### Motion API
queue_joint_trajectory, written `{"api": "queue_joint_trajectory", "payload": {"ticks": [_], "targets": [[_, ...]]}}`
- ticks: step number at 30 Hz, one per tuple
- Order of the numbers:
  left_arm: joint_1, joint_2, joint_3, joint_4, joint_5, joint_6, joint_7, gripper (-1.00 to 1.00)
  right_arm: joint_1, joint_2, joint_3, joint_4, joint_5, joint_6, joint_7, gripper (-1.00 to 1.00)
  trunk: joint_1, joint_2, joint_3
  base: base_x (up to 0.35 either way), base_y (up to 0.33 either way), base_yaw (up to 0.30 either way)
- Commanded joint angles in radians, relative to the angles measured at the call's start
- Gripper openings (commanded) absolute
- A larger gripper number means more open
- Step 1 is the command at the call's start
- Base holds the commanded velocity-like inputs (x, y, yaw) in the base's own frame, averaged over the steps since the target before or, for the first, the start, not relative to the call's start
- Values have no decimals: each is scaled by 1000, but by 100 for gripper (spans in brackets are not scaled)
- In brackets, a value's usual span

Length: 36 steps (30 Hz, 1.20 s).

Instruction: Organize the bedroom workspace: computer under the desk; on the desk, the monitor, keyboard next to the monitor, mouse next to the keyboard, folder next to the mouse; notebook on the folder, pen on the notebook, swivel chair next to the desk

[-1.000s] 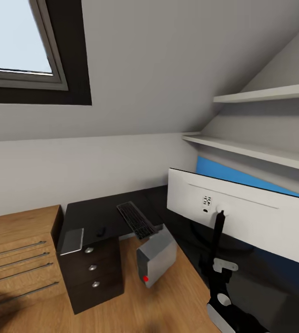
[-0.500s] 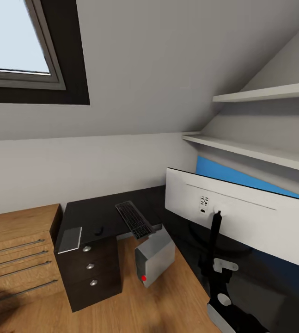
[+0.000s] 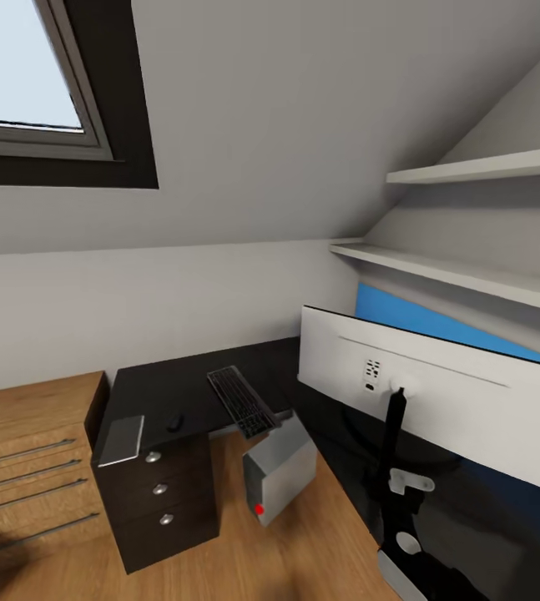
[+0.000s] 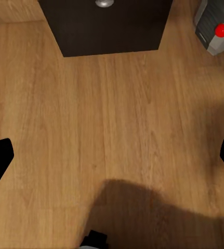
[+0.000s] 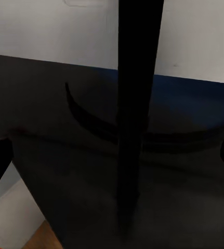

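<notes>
Sloped attic walls, a skylight and two white shelves are framing a glossy black counter (image 3: pixel 169 388) that is running into the corner. On it, the monitor (image 3: pixel 436 401) is being seen from its white back, standing on a thin black stand (image 5: pixel 137 104) and ring base at the near wing. The keyboard (image 3: pixel 239 401) is lying farther along, overhanging the front edge, with a small dark item (probably the mouse) (image 3: pixel 175 422) just beside it and a grey flat thing (image 3: pixel 122 440) at the corner above the drawers. The computer (image 3: pixel 280 472) is resting tilted on the wooden floor by the counter, red dot forward.

The monitor is being judged top-heavy, rigid and fragile at the panel; the stand is likely the safest place to be gripped. The keyboard is being judged light, stiff and thin, best pinched at its overhanging edge.

The left end effector (image 4: pixel 112 155) is hanging open over bare floor, and the right end effector (image 5: pixel 112 155) is spread open around the stand without touching it. The monitor's right end is being cut off by the frame, and the blue patch behind it cannot be identified.
</notes>
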Motion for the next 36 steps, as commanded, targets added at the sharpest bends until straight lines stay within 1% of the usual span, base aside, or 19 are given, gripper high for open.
{"api": "queue_joint_trajectory", "payload": {"ticks": [1, 11, 21, 27, 31, 35, 36], "targets": [[-1, 0, -9, 0, 6, -3, 6, 100, -1, -1, 8, 4, -9, -5, -5, 100, 1, -1, 0, 144, 0, 0], [-1, 0, -10, 0, 5, -3, 6, 100, -1, -1, 4, 13, -10, -6, -5, 100, 1, -1, 0, 66, 0, 0], [0, 0, -11, 0, 4, -4, 6, 100, -1, 0, 0, 58, -10, -10, -4, 100, 1, -1, 0, 168, 0, 0], [0, 0, -11, 0, 4, -4, 6, 100, -1, -1, -2, 68, -10, -13, -4, 100, 1, -1, 0, 53, 0, 0], [-1, 0, -12, 0, 4, -4, 6, 100, -1, -1, -5, 71, -11, -13, -4, 100, 1, -1, 0, 205, -31, 0], [-1, 0, -12, 0, 4, -4, 5, 100, -1, -2, -16, 72, -12, -14, -4, 100, 1, -1, 0, 164, -26, 0], [0, 0, -12, 0, 4, -4, 5, 100, -1, -2, -37, 72, -12, -14, -4, 100, 1, -1, 0, 48, -7, 0]]}}
